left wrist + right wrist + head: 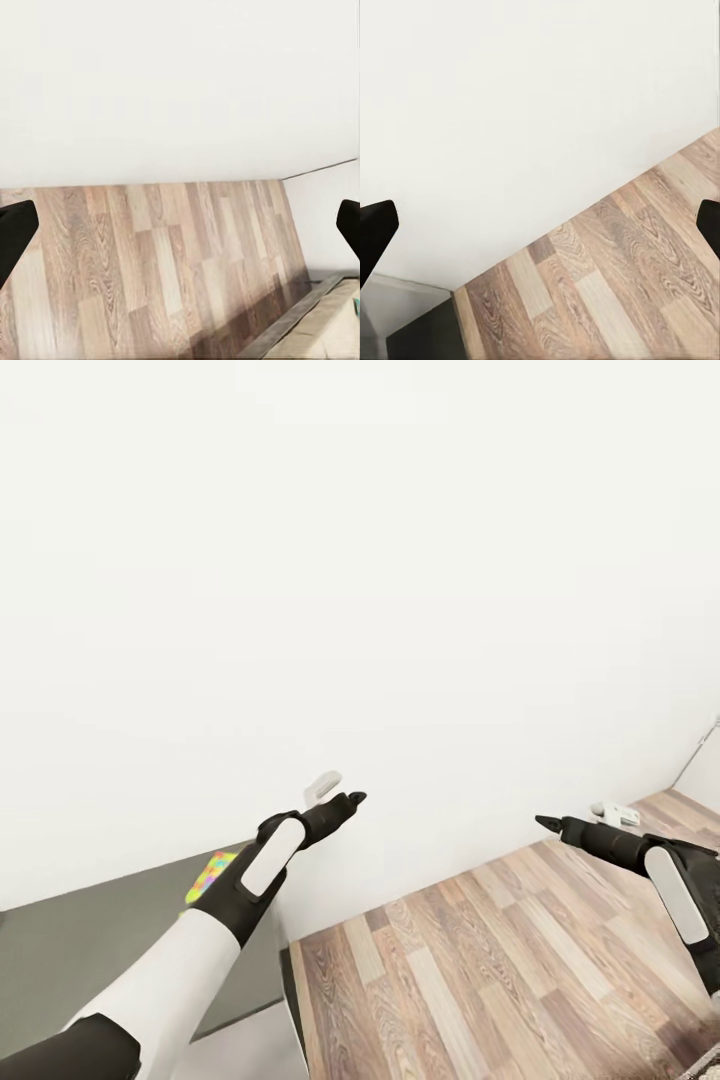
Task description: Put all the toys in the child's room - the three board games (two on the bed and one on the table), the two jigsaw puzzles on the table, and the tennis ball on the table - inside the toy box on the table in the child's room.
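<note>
Grey desk top, the table (90, 940), lies under the left arm, and a jigsaw puzzle (210, 875) in yellow, green, blue and red rests flat on it, just behind and to the left of the left gripper (350, 800), which points at the white wall (400, 560); its fingers (15, 232) stand wide apart in the left wrist view, holding nothing. Wood-plank floor (480, 960) spreads between the arms, and the right gripper (548, 823), off to the right above it, has its fingers (375, 232) spread wide too, empty.
</note>
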